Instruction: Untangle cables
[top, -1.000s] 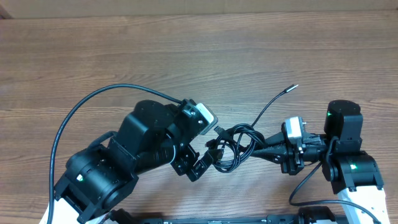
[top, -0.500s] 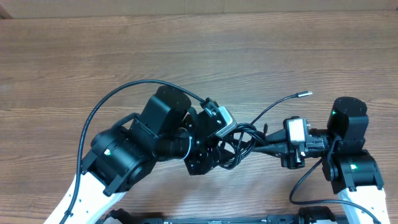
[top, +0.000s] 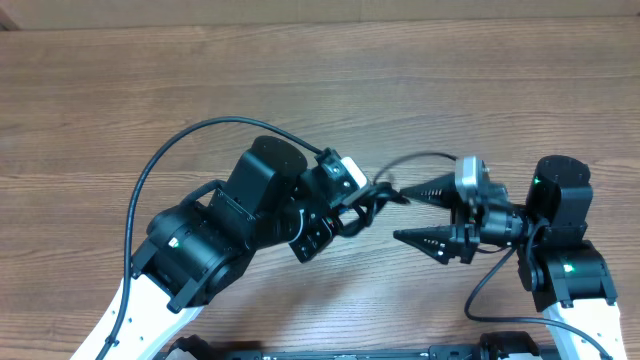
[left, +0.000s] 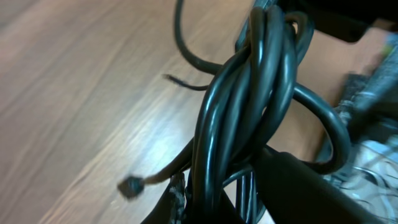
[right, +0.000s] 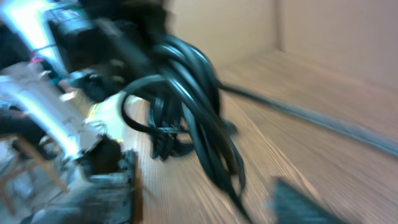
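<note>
even bright overhead light; cables (right: 186, 106) motion-blurred at right wrist, table (left: 134, 146) glare

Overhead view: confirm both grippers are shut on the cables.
Wrong on one count. The overhead view shows the left gripper shut on the cables, but the right gripper is open, its jaws spread wide, not gripping them.
</note>
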